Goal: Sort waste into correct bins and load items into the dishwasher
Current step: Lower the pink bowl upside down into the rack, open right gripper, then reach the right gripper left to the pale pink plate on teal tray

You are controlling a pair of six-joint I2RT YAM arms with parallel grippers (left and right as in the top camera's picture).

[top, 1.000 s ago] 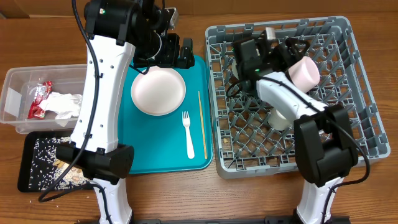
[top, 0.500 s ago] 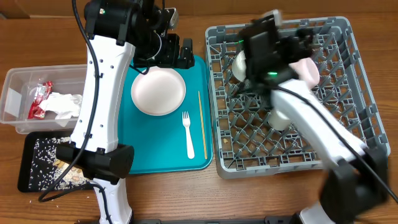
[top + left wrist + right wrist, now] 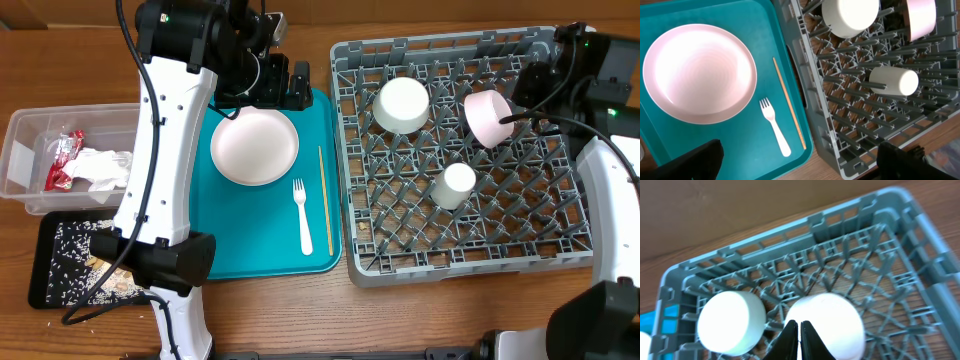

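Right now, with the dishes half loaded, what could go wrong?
The small cup lies on its side across the rack pegs, so it might roll. The thin chopstick lies flat on the teal tray close beside the fork; the open left gripper may slip off it or nudge the fork.

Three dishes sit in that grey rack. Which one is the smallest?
The small white cup, standing apart from the others. The white bowl and the pinkish bowl, side by side, are both wider.

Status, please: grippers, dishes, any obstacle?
Left gripper open over teal tray. Right gripper shut, empty, above grey rack. Plate, fork, chopstick not yet loaded. No obstacle seen.
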